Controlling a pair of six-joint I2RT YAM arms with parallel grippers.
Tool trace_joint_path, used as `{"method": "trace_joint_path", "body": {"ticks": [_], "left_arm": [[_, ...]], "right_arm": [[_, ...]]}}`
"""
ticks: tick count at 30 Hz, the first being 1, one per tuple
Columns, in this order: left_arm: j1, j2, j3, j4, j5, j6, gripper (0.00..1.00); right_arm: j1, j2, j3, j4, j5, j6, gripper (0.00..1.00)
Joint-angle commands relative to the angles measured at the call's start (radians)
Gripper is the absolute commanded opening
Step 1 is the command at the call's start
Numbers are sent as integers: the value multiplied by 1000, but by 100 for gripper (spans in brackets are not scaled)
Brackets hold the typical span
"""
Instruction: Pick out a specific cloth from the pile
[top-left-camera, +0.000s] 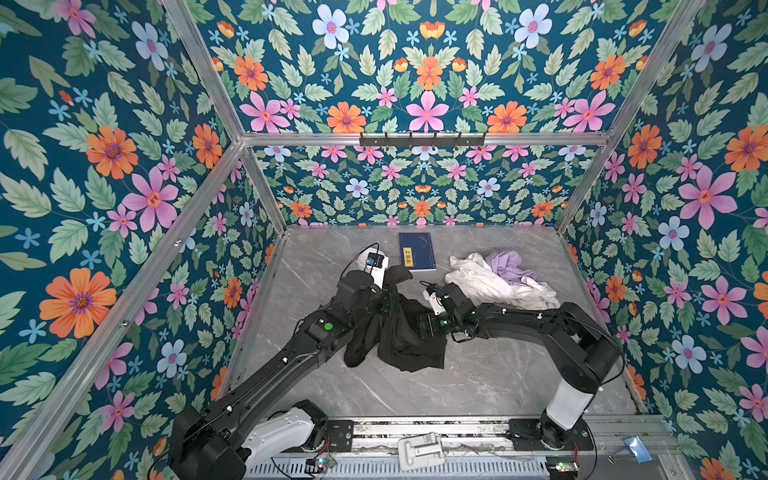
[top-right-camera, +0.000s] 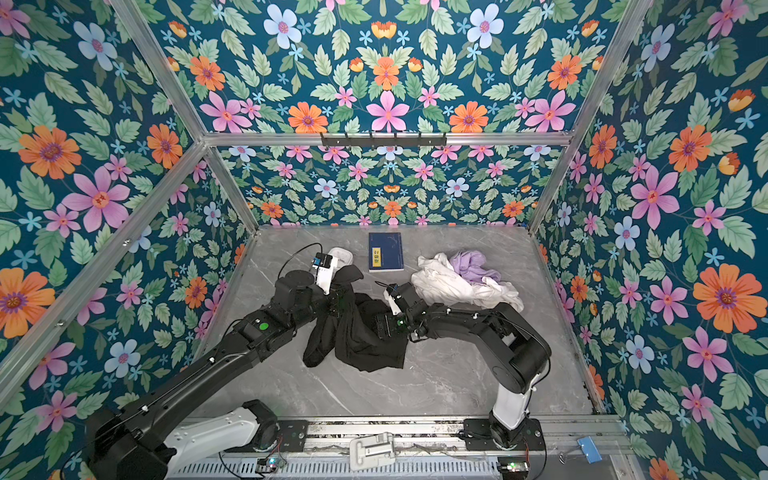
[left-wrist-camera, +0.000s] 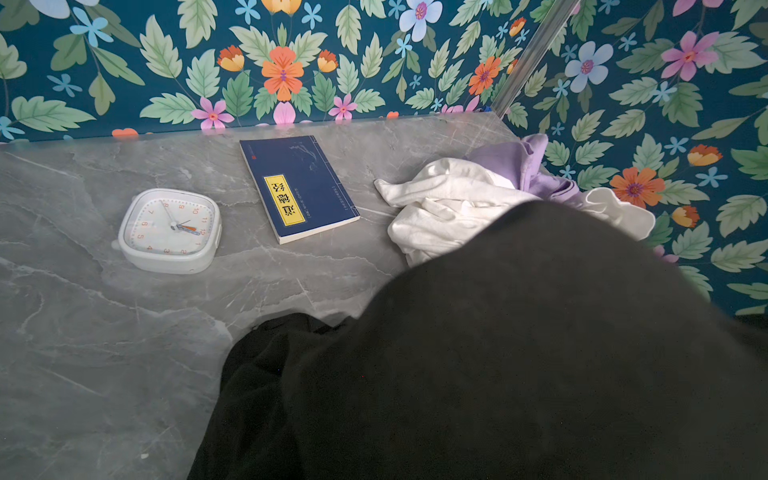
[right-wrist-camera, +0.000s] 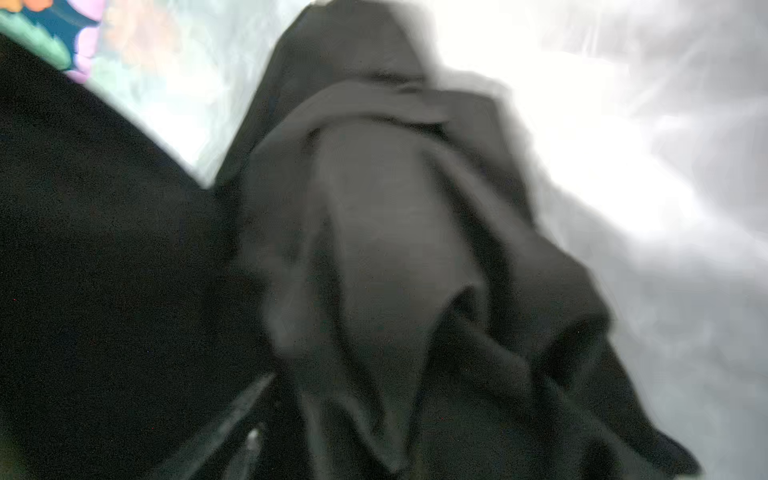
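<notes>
Plainly, the cloth is clear of the pile and lies in the middle of the table. One end rises in a peak at the left gripper, whose fingers are clamped on that fabric (folds bury them in the left wrist view). The rest spreads toward the near edge. The right gripper seems to touch the cloth's right side; its wrist view is blurred, so I cannot tell how wide its fingers stand. The pile rests by the far right corner.
</notes>
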Motion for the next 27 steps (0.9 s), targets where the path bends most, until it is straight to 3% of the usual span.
{"method": "trace_joint_path", "body": {"ticks": [1, 5, 11, 19, 27], "left_arm": [[2, 0, -4, 35, 17, -16, 0], [4, -13, -12, 30, 10, -16, 0], [7, -29, -20, 24, 11, -27, 0], [10, -33, -91, 80, 39, -115, 0], [15, -26, -197, 111, 58, -160, 0]], "right_arm": [[6, 42, 23, -41, 12, 21, 70], [5, 36, 18, -6, -26, 48, 35], [4, -60, -15, 50, -76, 72, 0], [1, -271, -85, 30, -101, 72, 0], [4, -379, -140, 8, -95, 100, 0]]}}
